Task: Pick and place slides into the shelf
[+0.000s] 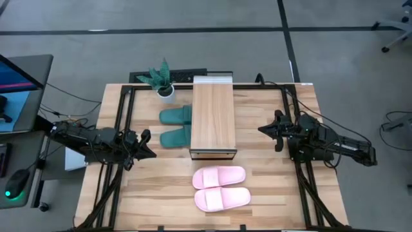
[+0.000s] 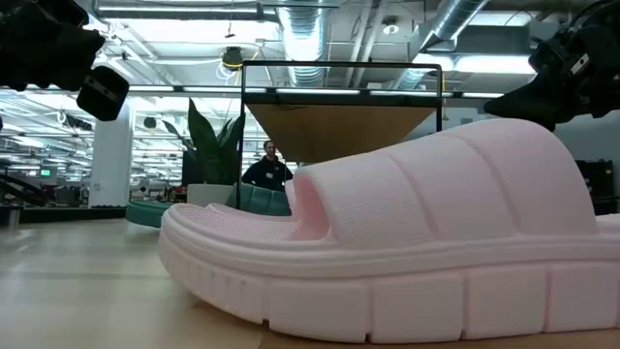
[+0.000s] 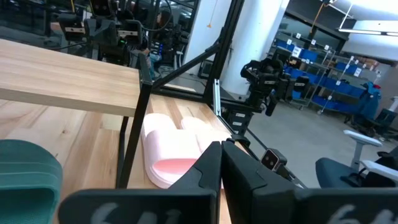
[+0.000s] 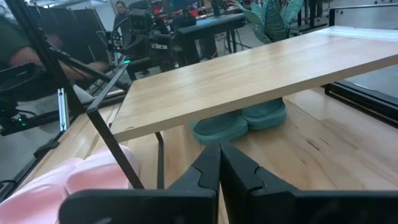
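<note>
The shelf, a light wood plank top on a dark frame, stands at the table's middle. Two dark green slides lie soles down to its left, with one end of each tucked under the plank. Two pale pink slides lie side by side on the table just near of the shelf; one of them fills the low view. My left gripper hovers shut left of the green slides. My right gripper hovers shut right of the shelf. Both are empty.
A potted plant stands at the far edge, left of the shelf. Dark frame rails run along the table's left and right sides. A person shows in the room beyond. Bare wood lies on both sides of the pink slides.
</note>
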